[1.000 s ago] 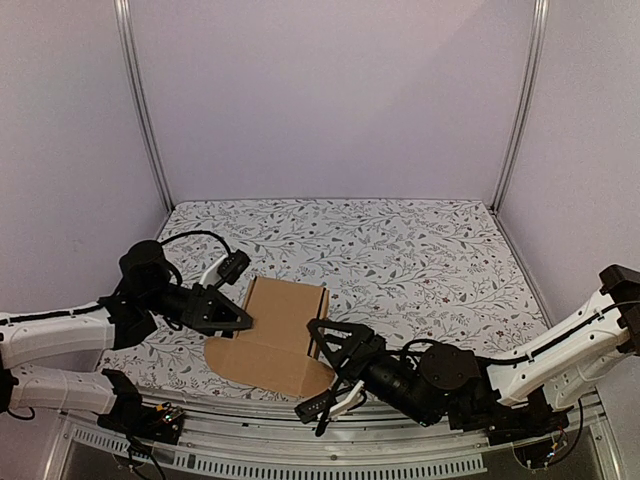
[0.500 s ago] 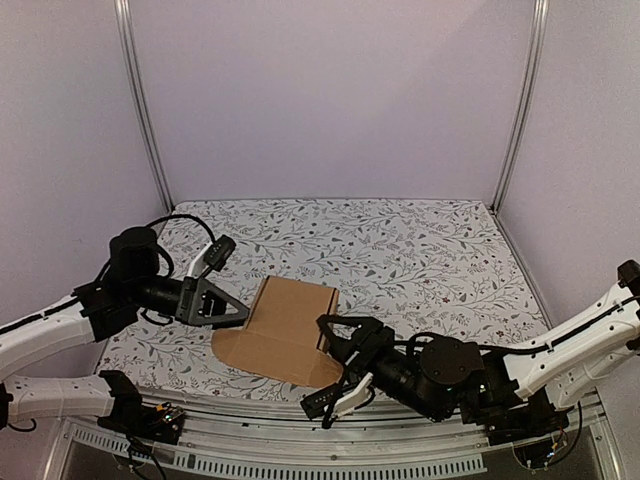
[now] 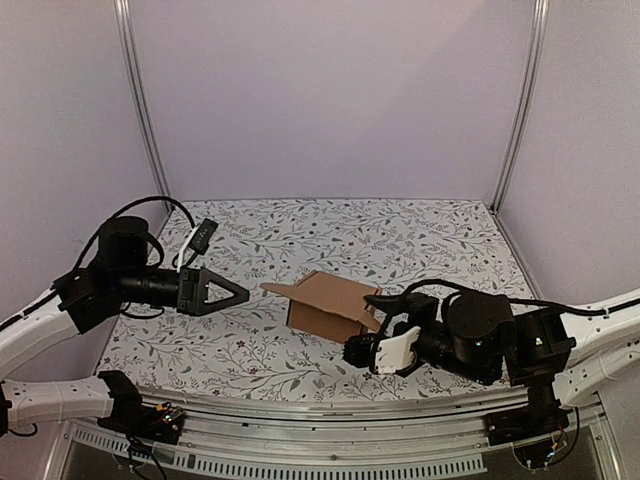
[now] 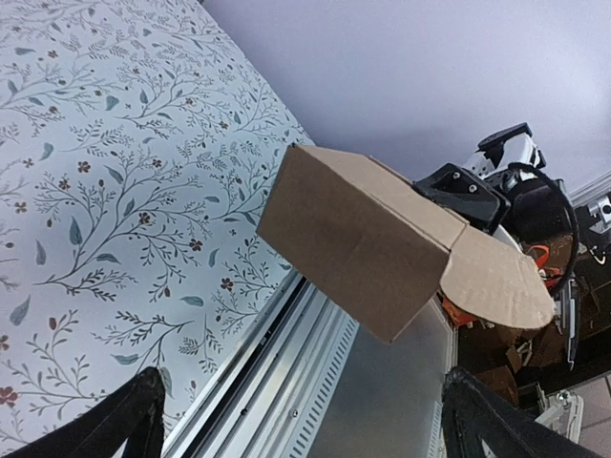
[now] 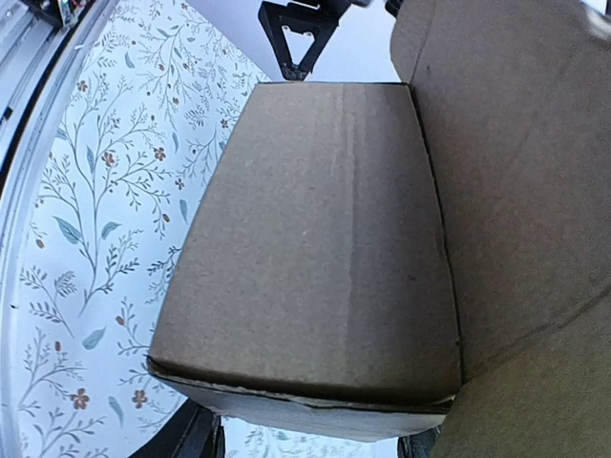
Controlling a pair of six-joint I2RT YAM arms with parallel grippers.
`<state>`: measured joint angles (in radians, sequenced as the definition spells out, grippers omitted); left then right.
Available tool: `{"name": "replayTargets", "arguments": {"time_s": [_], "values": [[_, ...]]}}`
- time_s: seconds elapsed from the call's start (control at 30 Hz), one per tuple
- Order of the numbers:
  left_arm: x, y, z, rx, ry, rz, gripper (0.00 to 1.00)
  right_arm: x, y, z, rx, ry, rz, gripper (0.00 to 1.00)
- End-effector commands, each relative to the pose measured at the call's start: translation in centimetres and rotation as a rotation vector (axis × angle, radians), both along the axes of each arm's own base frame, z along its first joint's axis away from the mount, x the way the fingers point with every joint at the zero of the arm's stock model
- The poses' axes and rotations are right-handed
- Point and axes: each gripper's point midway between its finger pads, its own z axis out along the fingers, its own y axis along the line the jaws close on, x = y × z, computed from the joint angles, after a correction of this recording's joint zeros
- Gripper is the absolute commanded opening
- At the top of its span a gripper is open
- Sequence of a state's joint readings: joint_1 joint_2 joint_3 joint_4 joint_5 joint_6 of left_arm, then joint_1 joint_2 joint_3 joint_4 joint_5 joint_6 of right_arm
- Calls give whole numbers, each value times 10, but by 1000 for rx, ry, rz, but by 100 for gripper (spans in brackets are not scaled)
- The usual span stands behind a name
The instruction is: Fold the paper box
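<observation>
The paper box (image 3: 330,305) is a plain brown cardboard box held above the floral table, with one loose flap (image 3: 280,289) sticking out to the left. My right gripper (image 3: 362,325) is shut on its right end. In the right wrist view the box (image 5: 315,239) fills the space between the fingers (image 5: 191,434), and a flap (image 5: 520,143) rises on the right. My left gripper (image 3: 235,293) is open and empty, left of the box and apart from it. Seen from the left wrist, the box (image 4: 363,239) and its rounded flap (image 4: 496,281) hang beyond the open gripper (image 4: 305,429).
The floral table cover (image 3: 440,250) stretches back to plain lilac walls with metal corner posts (image 3: 145,110). A slotted metal rail (image 3: 330,440) runs along the near edge by the arm bases. The left arm's cable (image 3: 150,205) loops above its wrist.
The right gripper carried the box to the right, turning it in the air. The left gripper opened wide and drew back to the left, away from the box.
</observation>
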<state>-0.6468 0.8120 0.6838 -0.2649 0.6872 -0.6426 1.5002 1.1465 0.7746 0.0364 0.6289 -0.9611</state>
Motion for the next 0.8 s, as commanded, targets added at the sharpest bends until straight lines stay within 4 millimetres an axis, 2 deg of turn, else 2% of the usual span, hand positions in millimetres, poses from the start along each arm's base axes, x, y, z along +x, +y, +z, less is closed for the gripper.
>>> {"name": "replayTargets", "arguments": {"time_s": [0.0, 0.17, 0.33, 0.53, 0.77], "values": [[8, 8, 13, 20, -92, 54, 100, -5, -17, -23, 68, 348, -6, 54], [0, 2, 29, 8, -157, 11, 100, -4, -24, -40, 113, 542, -6, 53], [-5, -8, 34, 81, -254, -18, 100, -9, -22, -56, 159, 744, 12, 53], [-12, -29, 16, 256, -336, -74, 100, -21, -17, -75, 181, 978, 69, 53], [-24, -48, -17, 418, -395, -170, 100, -39, -10, -83, 189, 1157, 157, 51]]}}
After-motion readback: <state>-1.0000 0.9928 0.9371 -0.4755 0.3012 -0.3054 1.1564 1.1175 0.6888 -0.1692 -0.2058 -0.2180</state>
